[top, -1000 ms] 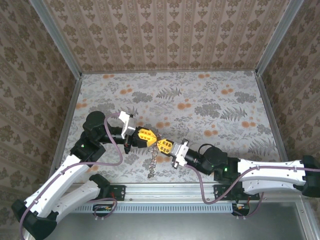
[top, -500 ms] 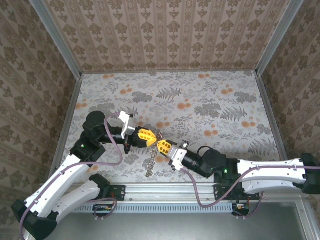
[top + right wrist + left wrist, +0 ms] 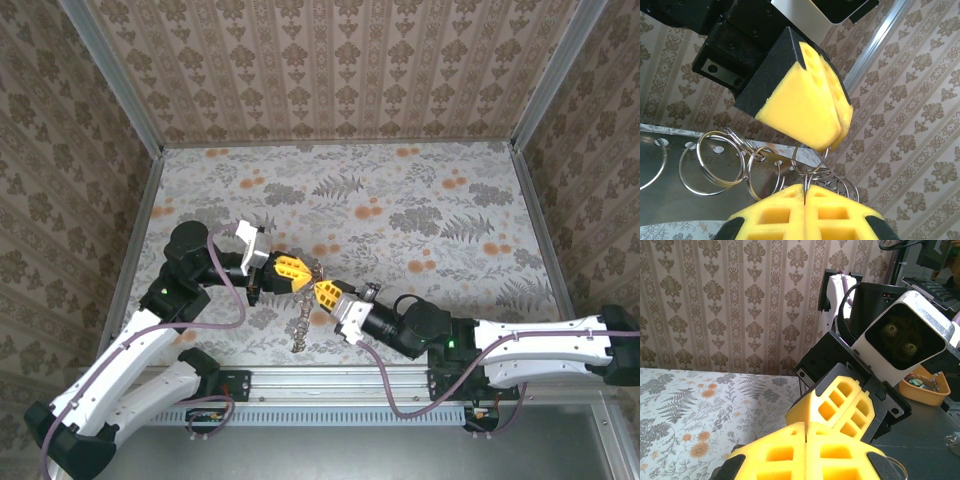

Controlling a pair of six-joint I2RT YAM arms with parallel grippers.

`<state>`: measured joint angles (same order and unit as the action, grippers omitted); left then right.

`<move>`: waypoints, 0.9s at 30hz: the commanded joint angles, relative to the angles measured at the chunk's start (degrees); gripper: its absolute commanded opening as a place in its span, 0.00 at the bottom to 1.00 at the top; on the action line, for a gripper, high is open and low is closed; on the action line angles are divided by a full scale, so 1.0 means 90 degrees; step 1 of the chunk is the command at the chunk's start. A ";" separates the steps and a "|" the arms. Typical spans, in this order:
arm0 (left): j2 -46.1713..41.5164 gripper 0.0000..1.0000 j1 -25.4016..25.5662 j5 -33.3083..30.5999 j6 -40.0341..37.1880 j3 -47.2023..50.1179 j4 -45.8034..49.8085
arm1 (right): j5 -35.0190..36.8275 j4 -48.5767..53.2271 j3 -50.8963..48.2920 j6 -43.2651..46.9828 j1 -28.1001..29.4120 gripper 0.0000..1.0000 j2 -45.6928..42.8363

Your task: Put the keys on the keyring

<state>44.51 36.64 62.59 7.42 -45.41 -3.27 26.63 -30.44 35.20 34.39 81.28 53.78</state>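
The left gripper [image 3: 306,274] and right gripper [image 3: 320,288] meet tip to tip, both clamped on the cluster of silver wire keyrings [image 3: 816,173] between them. A metal strip with rings through its holes runs from the cluster.

Above the flowered tablecloth [image 3: 440,200], toward 7 o'clock from its middle, two yellow-fingered grippers meet tip to tip. The left gripper [image 3: 303,273] points toward 4 o'clock, its fingers pressed together. The right gripper [image 3: 320,287] points toward 10 o'clock, also pressed closed. From the spot where the tips meet, a metal strip with rings [image 3: 301,325] trails toward 6 o'clock, ending just short of the metal rail [image 3: 330,378] at the near edge. Patterned wallpaper [image 3: 330,70] stands at 12 o'clock and along both sides.
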 commanded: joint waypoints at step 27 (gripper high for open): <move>-0.0014 0.00 -0.0165 0.0348 0.0704 -0.0200 -0.1158 | -0.3126 0.0340 -0.0525 -0.2444 -0.1648 0.00 -0.1605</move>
<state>44.64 35.53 62.50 10.22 -45.41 -7.27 10.98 -27.62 31.81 22.26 69.93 40.84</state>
